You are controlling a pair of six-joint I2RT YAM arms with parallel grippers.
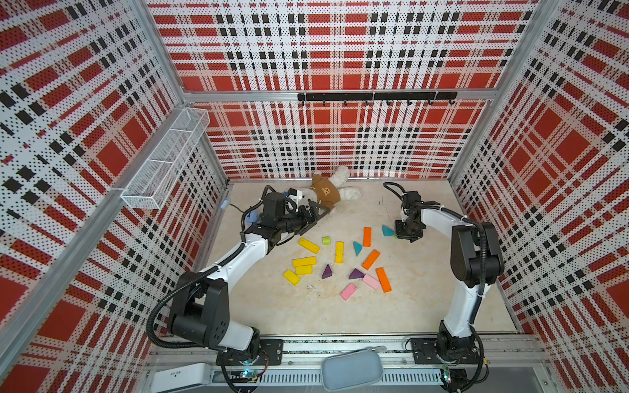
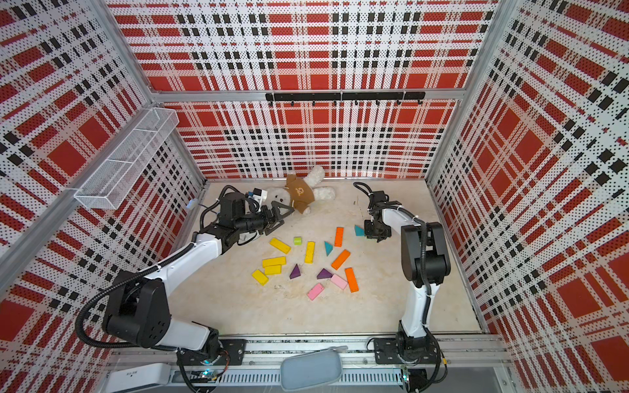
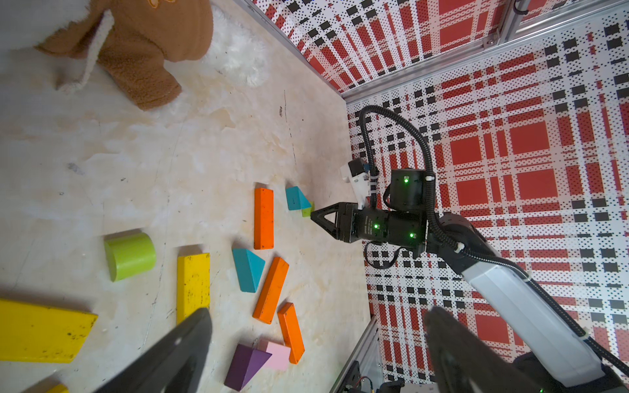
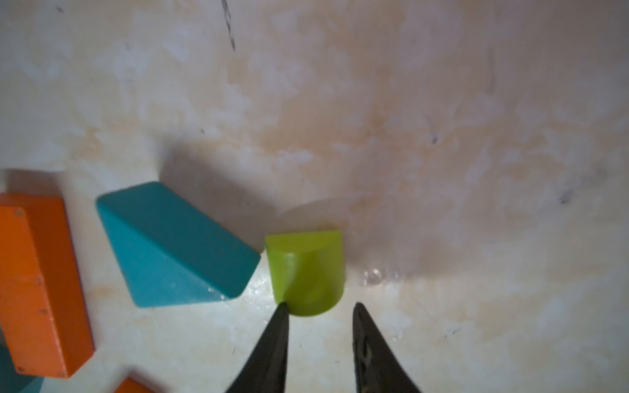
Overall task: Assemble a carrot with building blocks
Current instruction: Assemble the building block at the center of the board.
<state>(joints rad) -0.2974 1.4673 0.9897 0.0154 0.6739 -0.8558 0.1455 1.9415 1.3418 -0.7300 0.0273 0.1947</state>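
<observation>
- Right gripper [image 4: 320, 308]: fingers stand close together on the near end of the lime-green cylinder [image 4: 306, 272]. Only the tips reach it, and one is at its edge. The cylinder rests on the worktop [image 4: 442, 136], not lifted.
- Position: the cylinder sits on the right fringe of the scatter, toward the worktop's right edge. It is just beside a teal triangle [image 4: 177, 248] and barely apart from it.
- Left gripper [image 1: 316, 217]: fingers spread wide and empty, hovering toward the far-left corner near a plush toy [image 1: 326, 192].
- The other building blocks [image 1: 339, 251] lie loose across the middle of the worktop in both top views. We count yellow, orange and pink bars, purple and teal triangles, and a second green cylinder [image 1: 326, 241]. None are joined yet.
- Look: solid colours and flat paint. Edges are scuffed, and the yellow bars carry dark specks.
- Handling, our judgement: the blocks are small, rigid and light, and not fragile.
- The smooth paint and the cylinder's curved wall invite slipping or rolling. The fingers do not hold it yet.
- A good hold would set the fingers deeper, across the middle of the curved wall.
- We would take the bars across their narrow width, and the triangles on their two flat parallel faces.
</observation>
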